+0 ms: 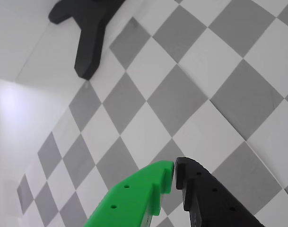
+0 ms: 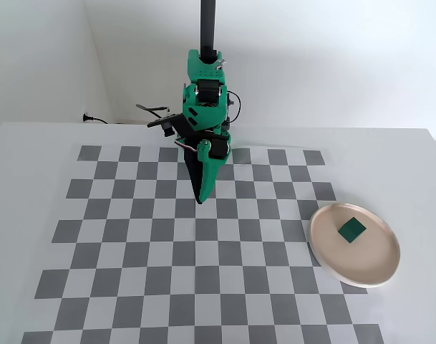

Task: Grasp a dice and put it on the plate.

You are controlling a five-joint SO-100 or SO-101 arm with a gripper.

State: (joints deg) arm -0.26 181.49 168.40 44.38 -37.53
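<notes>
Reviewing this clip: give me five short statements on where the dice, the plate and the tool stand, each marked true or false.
1. The dice lies on the plate. True.
2. The tool is holding the dice. False: its jaws are closed on nothing in the wrist view, and the dice is far off on the plate.
3. The plate sits at the left edge of the checkerboard in the fixed view. False: it sits at the right edge.
4. The tool points down over the checkerboard. True.
5. Two dice are visible. False: only one shows.
</notes>
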